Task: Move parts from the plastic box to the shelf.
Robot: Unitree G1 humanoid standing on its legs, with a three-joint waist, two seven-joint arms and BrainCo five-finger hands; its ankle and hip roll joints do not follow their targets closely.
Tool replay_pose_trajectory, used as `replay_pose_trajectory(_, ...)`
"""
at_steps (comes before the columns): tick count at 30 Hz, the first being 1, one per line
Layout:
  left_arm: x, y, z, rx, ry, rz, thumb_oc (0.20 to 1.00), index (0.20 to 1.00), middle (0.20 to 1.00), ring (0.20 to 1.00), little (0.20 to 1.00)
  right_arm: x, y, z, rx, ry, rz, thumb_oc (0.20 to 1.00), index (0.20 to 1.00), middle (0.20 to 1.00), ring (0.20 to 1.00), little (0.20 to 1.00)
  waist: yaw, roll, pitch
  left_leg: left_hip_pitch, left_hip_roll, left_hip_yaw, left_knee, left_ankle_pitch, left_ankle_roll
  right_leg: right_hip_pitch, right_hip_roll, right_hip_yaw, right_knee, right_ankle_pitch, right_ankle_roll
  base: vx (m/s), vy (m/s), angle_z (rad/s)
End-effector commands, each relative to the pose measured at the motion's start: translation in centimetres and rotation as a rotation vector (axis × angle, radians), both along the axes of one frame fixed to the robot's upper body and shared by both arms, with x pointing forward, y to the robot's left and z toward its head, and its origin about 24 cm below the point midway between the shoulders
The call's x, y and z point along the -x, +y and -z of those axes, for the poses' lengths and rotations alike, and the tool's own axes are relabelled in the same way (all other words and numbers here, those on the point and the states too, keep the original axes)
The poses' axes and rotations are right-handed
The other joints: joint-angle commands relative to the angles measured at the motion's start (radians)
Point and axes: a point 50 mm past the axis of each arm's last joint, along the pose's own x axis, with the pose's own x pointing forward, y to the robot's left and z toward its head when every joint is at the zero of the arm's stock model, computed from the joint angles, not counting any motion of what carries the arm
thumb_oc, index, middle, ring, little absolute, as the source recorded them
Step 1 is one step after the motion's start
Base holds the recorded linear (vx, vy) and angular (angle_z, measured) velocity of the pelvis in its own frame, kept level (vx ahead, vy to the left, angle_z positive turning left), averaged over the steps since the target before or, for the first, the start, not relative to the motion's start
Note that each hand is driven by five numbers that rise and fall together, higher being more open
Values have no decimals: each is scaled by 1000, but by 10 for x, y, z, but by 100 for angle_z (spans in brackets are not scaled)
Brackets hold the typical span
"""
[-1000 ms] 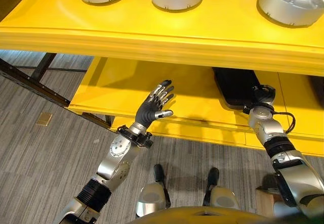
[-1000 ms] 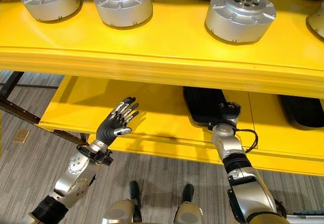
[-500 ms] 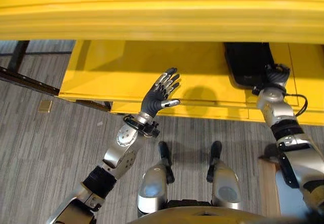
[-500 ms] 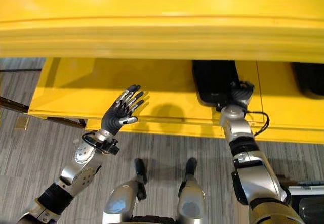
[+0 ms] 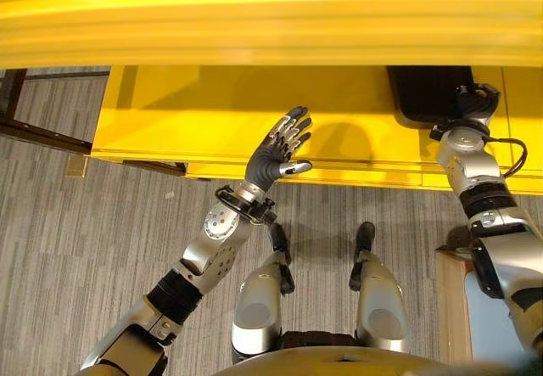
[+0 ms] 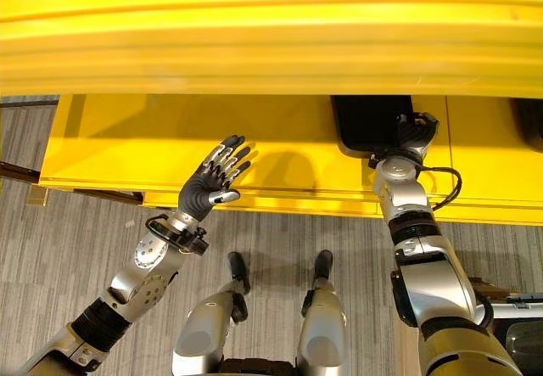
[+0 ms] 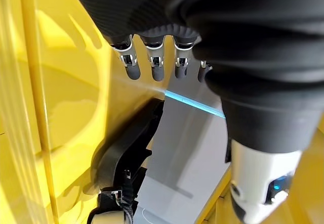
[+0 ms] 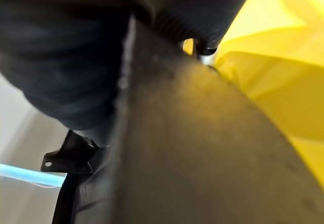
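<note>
**Lower shelf: right hand on black part, left hand idle**

Item: black part (image 5: 428,96), flat, dark, rounded corners; held by my right hand just above my lower shelf (image 5: 195,121), under the yellow upper shelf (image 5: 271,19); long axis runs front to back, near end toward me, far end hidden beneath the upper shelf.

Right hand (image 5: 472,104): at the part's near right corner, holding it.

Left hand (image 5: 280,147): fingers straight and spread, holding nothing; hovers over the lower shelf's front edge, well apart from the part.

Risks, as I judge: the part may pivot about the one contacted corner; a pull toward me may carry it past the front edge; my wrist may catch the upper shelf.
</note>
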Motion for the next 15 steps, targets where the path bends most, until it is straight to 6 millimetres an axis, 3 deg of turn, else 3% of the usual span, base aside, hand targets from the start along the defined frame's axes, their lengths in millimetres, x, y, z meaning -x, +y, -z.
replay_pose_trajectory(1, 17, -8, -28, 81, -121, 51, 1000, 1000, 1000, 1000, 1000, -2, -11, -53, 105, -141, 53, 200, 200, 200, 200, 200, 18, -3, -14, -37, 14, -41, 228, -216, 4, -70, -19, -12, 177, -126, 19, -53, -86, 0)
replay_pose_trajectory(8, 16, -7, -31, 62, -117, 58, 1000, 1000, 1000, 1000, 1000, -2, -19, -80, 135, -169, 96, 200, 200, 200, 200, 200, 27, 2, -14, -104, 31, -44, 294, -237, 5, -132, -32, -6, 245, -153, 13, -51, -73, -2)
replay_pose_trajectory(15, 17, -8, -32, 52, -113, 65, 1000, 1000, 1000, 1000, 1000, -1, -26, -86, 157, -158, 122, 200, 200, 200, 200, 200, 28, 6, -14, -127, 41, -46, 325, -247, 3, -156, -31, 0, 278, -170, 7, 1, -35, -2)
